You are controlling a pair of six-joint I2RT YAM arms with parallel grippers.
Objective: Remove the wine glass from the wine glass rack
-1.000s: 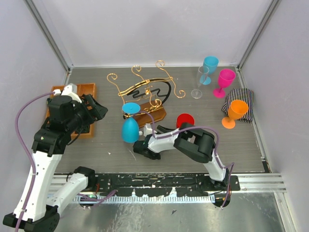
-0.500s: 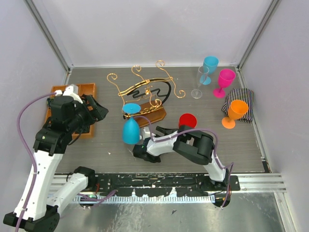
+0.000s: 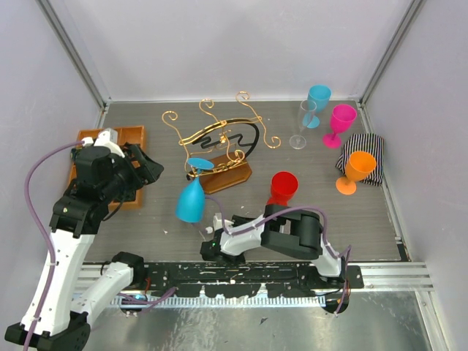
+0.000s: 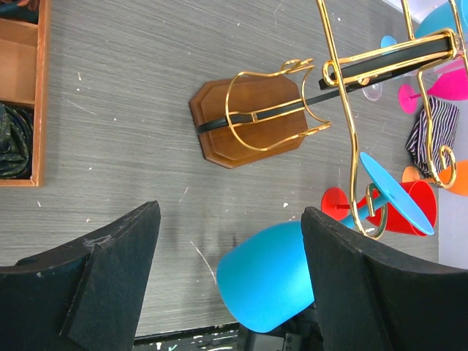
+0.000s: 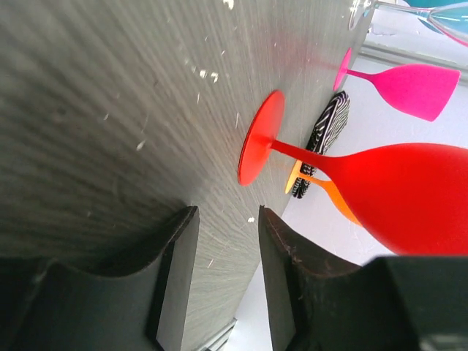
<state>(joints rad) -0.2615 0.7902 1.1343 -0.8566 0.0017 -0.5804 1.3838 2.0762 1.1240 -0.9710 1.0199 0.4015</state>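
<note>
- In the top view, the right gripper (image 3: 210,248) lies low under its own wrist, and its fingertips cannot be made out.
- In the left wrist view, the wine glass (image 4: 267,285) bowl is partly hidden behind a finger of the left gripper (image 4: 227,241).
- The wine glass rack (image 4: 219,131) runs off the top edge.
- The tray (image 4: 20,69) is cut by the left edge; the dark thing (image 4: 13,139) inside cannot be identified.
- In the right wrist view, the red glass (image 5: 402,197) is cut by the right edge and hides most of the orange glass (image 5: 327,191).
</note>
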